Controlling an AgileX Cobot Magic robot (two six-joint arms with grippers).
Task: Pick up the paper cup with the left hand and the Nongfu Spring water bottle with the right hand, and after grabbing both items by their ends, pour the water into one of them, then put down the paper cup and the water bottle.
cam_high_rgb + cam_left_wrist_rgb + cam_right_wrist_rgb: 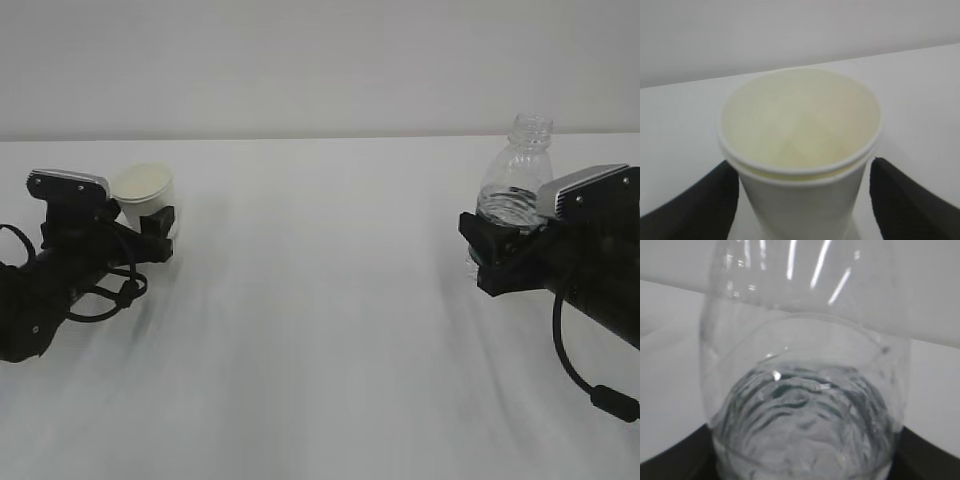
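On the table (320,330), the left end effector (150,222) is closing around the paper cup (143,190), and the right end effector (492,255) holds the water bottle (515,175); a hard squeeze could spill water (800,405).

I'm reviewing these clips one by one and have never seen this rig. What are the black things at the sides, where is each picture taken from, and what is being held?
The black shapes are two robot arms, each ending in a two-fingered gripper. The wide picture comes from a camera in front, looking across a white table. The other two come from cameras on the arms' wrists, looking out between the fingers.

The left gripper has its jaws around a white paper cup. The left wrist view looks into the cup, and it appears empty, with a dark finger on each side.

The right gripper has its jaws around a clear, capless water bottle. The right wrist view shows water in its lower part.

Both stand upright. Whether either is lifted off the table I cannot tell.
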